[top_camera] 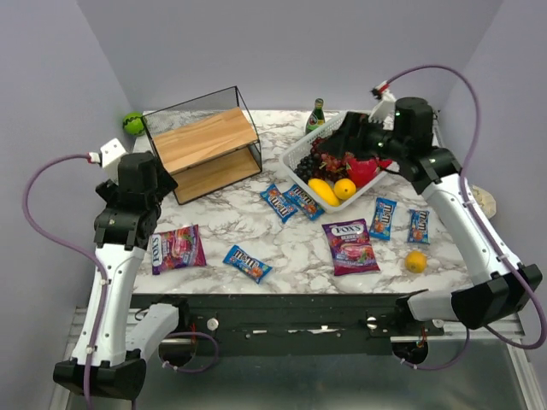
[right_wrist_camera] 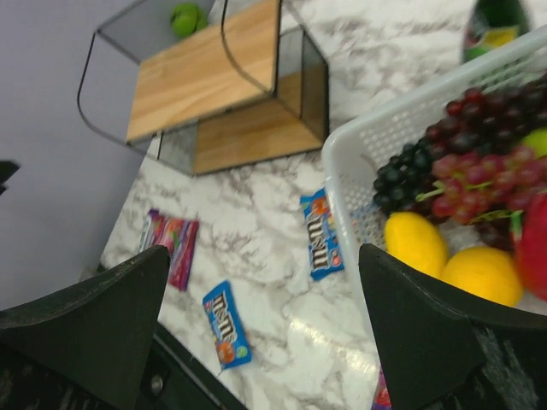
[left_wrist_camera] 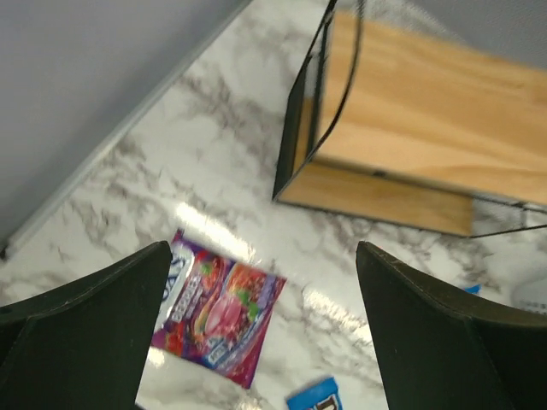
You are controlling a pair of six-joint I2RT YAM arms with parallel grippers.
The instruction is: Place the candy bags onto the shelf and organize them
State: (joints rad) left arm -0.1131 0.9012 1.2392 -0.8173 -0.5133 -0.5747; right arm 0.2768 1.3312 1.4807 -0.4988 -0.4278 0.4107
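While no bag yet sits on the shelf [top_camera: 205,152], the step in hand reads as the first reach. The left gripper [left_wrist_camera: 263,256] — jaws spread wide, empty — hangs over a flat purple bag [left_wrist_camera: 218,312] just below its gap; shelf ahead, to its right. The right gripper [right_wrist_camera: 265,256], likewise spread and empty, is over the white basket [right_wrist_camera: 427,102]. Next move likely calls for a descent and an edge pinch on the purple bag.
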